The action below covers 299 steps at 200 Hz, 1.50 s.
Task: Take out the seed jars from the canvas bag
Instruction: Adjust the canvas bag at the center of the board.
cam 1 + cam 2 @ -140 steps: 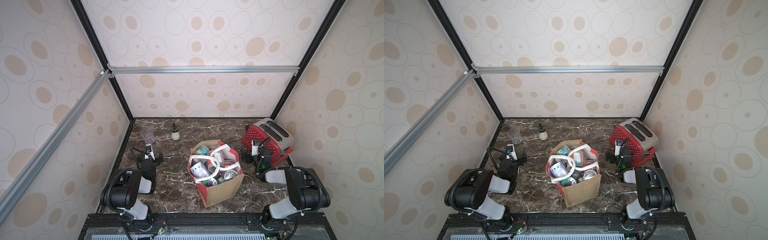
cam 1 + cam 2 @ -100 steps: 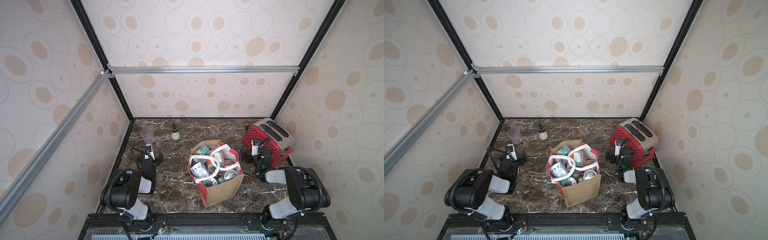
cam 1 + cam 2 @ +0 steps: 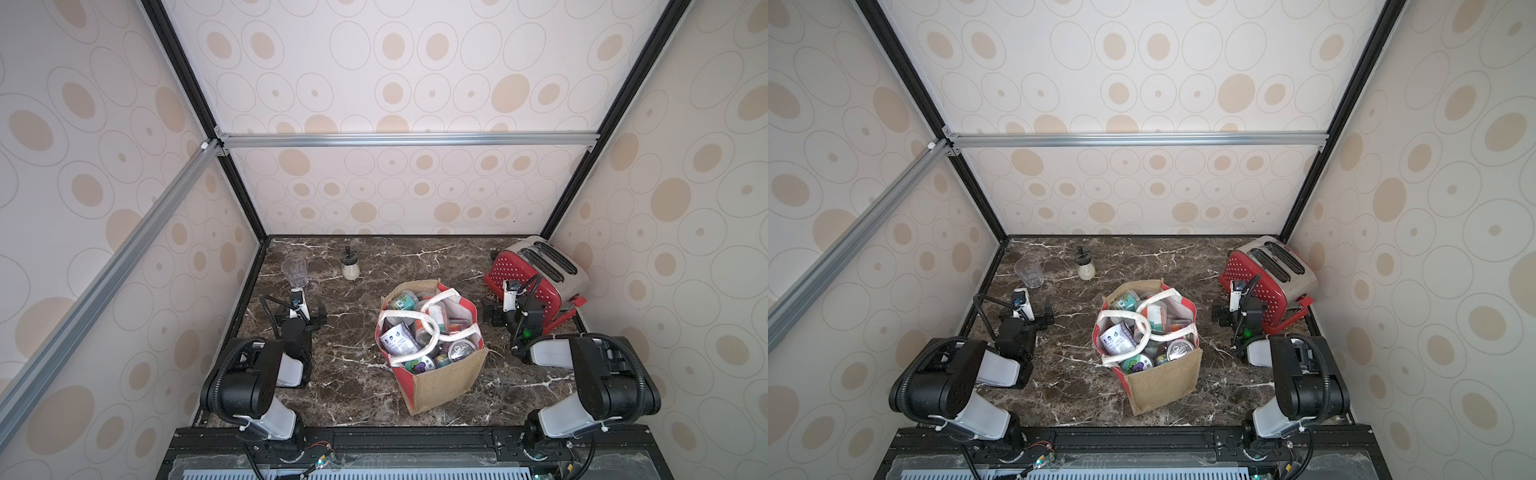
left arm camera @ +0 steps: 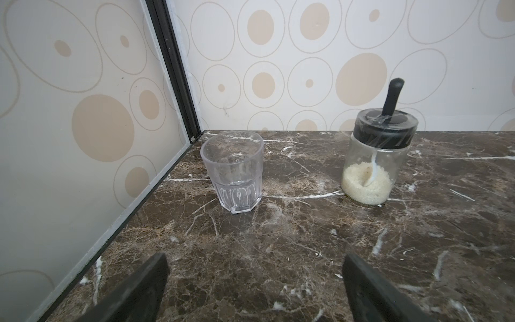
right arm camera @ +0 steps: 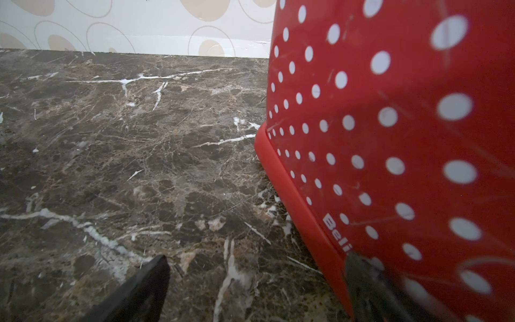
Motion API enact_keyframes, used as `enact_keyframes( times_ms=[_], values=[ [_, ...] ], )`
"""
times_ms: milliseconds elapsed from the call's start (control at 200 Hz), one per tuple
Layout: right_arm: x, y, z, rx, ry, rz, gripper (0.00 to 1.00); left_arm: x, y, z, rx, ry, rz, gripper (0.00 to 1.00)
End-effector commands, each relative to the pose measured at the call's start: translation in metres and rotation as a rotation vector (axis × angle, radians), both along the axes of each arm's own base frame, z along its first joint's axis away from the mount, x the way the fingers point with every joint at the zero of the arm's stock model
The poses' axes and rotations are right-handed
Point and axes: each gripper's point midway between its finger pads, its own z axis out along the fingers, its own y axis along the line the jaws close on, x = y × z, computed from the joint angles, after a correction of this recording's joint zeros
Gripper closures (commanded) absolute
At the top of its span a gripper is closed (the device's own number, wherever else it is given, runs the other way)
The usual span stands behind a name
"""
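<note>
The boxy tan burlap canvas bag (image 3: 444,384), with red side panels, white lining and white rope handles, stood upright on the dark brown marble worktop (image 3: 353,386). It was roughly midway between the left and right edges and nearer the front edge than the far one. Its mouth was open in both top views. The small round clear seed jars (image 3: 426,336) filled the bag to its rim, lying at mixed angles beneath the handles. Several lids and printed labels faced upward. All visible jars lay inside the bag.

The left gripper (image 3: 300,315) sat low over the worktop near the left edge, well apart from the bag. Its jaws were spread wide with nothing between them. In the left wrist view its two black fingers (image 4: 133,295) framed bare marble. Toward the far left corner stood a clear faceted lidless drinking glass (image 4: 232,172). Near it stood a clear glass shaker (image 4: 373,170) with a black top, holding white grains.

The right gripper (image 3: 514,312) sat low near the right edge, jaws likewise spread wide and holding nothing. A red toaster (image 3: 536,270) with white dots and a metal top stood in the far right corner. In the right wrist view one finger (image 5: 370,290) lay just beside the toaster's red side; contact could not be determined.
</note>
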Motion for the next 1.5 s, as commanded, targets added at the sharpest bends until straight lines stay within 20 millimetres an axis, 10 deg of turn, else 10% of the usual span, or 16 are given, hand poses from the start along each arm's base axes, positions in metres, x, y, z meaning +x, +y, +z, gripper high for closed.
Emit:
enact_keyframes(
  times_ms=[0, 475, 625, 775, 965, 1195, 1491],
  values=[
    [0.004, -0.001, 0.004, -0.004, -0.013, -0.004, 0.00, 0.006, 0.001, 0.010, 0.004, -0.030, 0.001, 0.02],
    [0.000, 0.008, 0.006, -0.002, -0.035, 0.050, 0.00, 0.005, 0.001, 0.011, 0.009, -0.039, -0.001, 0.02],
    [-0.010, 0.002, 0.023, -0.004, -0.097, 0.016, 0.00, -0.028, 0.010, 0.034, 0.009, -0.162, 0.088, 0.02],
    [-0.018, 0.001, 0.054, 0.030, -0.027, -0.019, 0.00, -0.055, 0.020, 0.058, -0.010, -0.249, 0.148, 0.02],
    [-0.035, 0.017, 0.121, 0.188, -0.072, 0.011, 0.00, -0.042, 0.027, 0.109, -0.112, -0.180, 0.208, 0.02],
    [-0.085, 0.023, 0.195, 0.411, -0.057, -0.032, 0.00, -0.056, -0.009, 0.205, -0.391, -0.260, -0.016, 0.02],
    [-0.163, 0.042, 0.258, 0.541, 0.072, 0.036, 0.01, -0.102, -0.051, 0.264, -0.509, -0.083, -0.254, 0.02]
  ],
)
